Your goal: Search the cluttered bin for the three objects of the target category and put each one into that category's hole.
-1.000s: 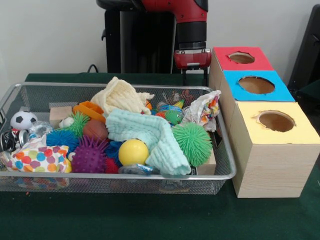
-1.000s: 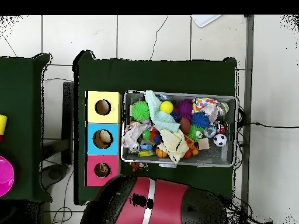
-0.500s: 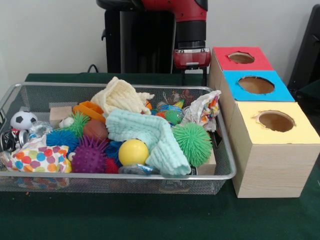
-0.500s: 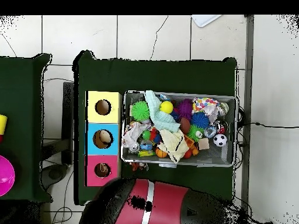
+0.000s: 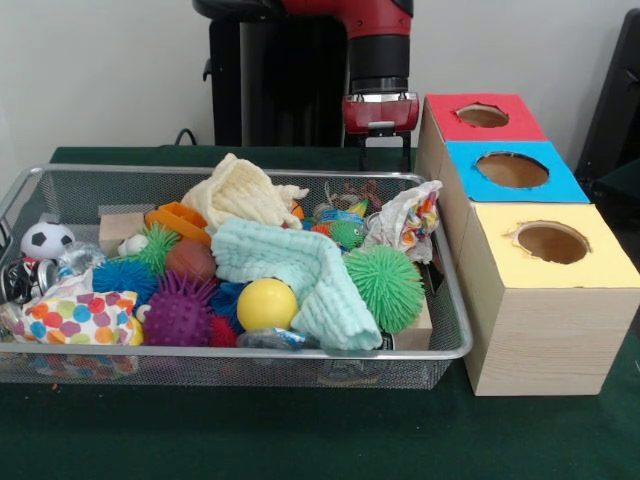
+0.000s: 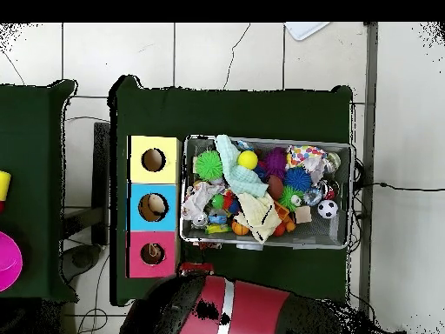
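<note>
Nearest me, wire bin (image 5: 455, 345) is sitting crowded: yellow ball (image 5: 266, 303), mint cloth (image 5: 300, 270), green spiky ball (image 5: 385, 285). Beside it, yellow, blue, red holed boxes (image 5: 545, 300) are lining up. Behind, gripper (image 5: 385, 155) is hanging; it is open and empty.

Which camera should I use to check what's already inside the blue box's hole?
Use the overhead view: it looks straight down the blue box's hole, where something pale shows inside, though what it is cannot be told. The front view sees that hole at a slant, showing only its rim and cardboard inner wall.
</note>
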`<state>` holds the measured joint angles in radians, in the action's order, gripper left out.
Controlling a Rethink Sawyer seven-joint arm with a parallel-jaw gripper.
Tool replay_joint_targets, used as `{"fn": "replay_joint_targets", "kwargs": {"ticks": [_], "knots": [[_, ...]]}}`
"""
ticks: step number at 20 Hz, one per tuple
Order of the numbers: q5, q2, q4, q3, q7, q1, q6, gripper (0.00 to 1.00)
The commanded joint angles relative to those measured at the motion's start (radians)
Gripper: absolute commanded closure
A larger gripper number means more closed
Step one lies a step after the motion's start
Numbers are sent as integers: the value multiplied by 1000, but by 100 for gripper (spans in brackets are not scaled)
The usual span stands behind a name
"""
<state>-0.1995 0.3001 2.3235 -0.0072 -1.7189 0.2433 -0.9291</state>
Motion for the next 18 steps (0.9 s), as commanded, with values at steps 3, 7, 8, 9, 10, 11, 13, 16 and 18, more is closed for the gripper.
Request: {"fn": "replay_joint_targets", "kwargs": {"ticks": [3,7,8,9,10,11,13,16,18], "knots": [[-9,30,-115,19,-172,33,100,0],[-18,20,-129,7,-159,31,113,0],[-19,22,-133,7,-154,30,123,0],[-19,21,-134,7,-156,32,126,0],[-23,23,-135,8,-158,37,131,0],[-25,22,-140,4,-152,35,134,0],[-27,18,-144,-4,-144,32,140,0],[-31,-3,-155,-15,-145,35,137,0],[-34,-11,-168,-22,-135,29,139,0]]}}
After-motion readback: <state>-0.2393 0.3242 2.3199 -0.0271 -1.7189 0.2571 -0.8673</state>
